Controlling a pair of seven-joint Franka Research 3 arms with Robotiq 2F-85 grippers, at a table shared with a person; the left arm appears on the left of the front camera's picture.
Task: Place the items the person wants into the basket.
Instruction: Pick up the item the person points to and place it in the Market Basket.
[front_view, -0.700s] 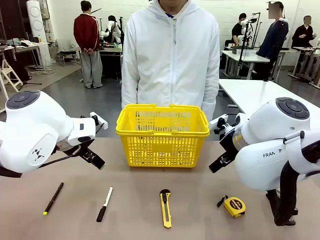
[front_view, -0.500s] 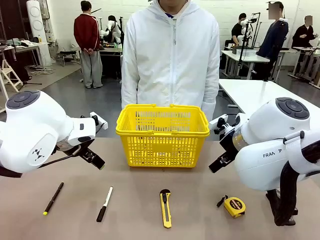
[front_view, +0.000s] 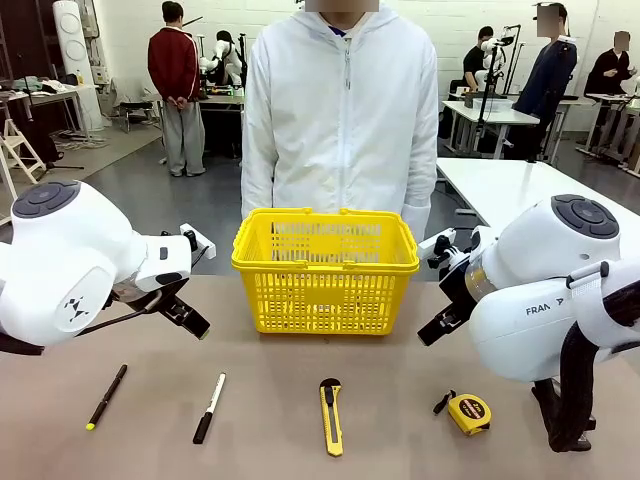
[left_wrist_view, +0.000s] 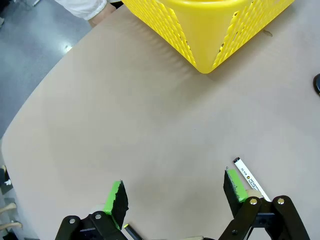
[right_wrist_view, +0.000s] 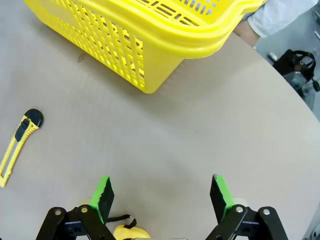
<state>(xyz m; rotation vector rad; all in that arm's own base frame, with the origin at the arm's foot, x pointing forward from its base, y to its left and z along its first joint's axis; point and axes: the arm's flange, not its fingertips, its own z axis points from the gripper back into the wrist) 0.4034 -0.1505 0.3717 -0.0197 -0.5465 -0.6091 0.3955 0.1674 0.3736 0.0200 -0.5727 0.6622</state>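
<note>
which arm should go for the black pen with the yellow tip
Left, probably: the pen lies leftmost in the row, near the left arm, whose jaws stand open; the right arm is across, past the tape measure.

The basket (front_view: 325, 300) sits mid-bench (front_view: 300, 360), with the person (front_view: 342, 110) standing behind it at 12 o'clock. Before it, four things lie in a row on the bench, well apart: pen (front_view: 106, 396) at 8 o'clock, marker (front_view: 209, 408) at 7, box-cutter knife (front_view: 331, 416) at 6, tape measure (front_view: 468, 412) at 5. The left tool (left_wrist_view: 175, 189) hangs at the basket's 9 o'clock, the right tool (right_wrist_view: 161, 192) at 3.
</note>
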